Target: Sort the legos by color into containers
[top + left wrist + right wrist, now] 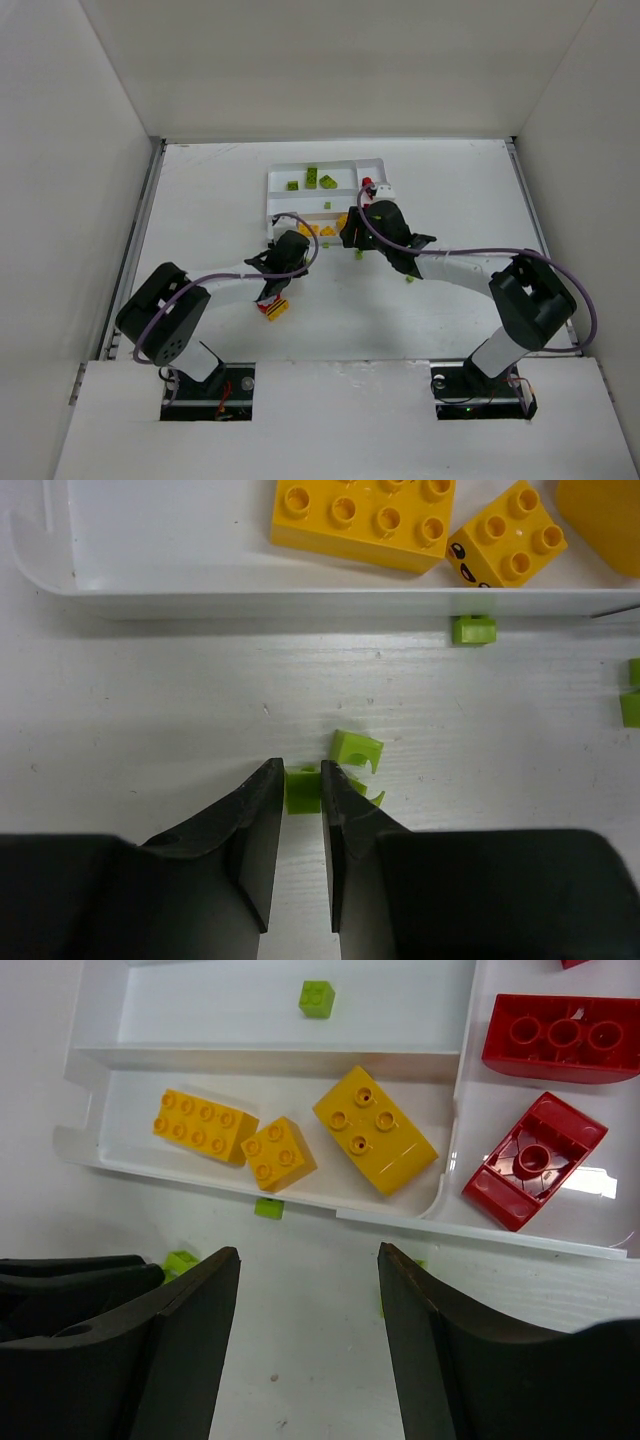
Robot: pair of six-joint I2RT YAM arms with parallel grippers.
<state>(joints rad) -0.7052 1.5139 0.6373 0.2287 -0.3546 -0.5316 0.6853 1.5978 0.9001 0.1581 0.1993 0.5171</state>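
The left end effector (300, 778) is down at the bench (150, 710), a little short of the tray (300, 603), its two fingers closed on a small lime brick (302, 792) with a pad against each side. The brick sits squarely between the tips and appears to still rest on the bench. That low, narrow grip suits such a tiny piece. More loose lime pieces (357, 750) lie just beside the held brick on the tray side, and another (473, 630) touches the tray's near wall.

The right end effector (310, 1260) hovers just off that same wall with its fingers spread wide and nothing between them. It seems to be waiting clear of its partner. In the tray, yellow bricks (375, 1143) fill the nearest slot, a green cube (317, 998) sits in the next, and red pieces (535, 1160) lie in the crosswise slot. A red-and-yellow clump (273, 308) waits well outside the tray.
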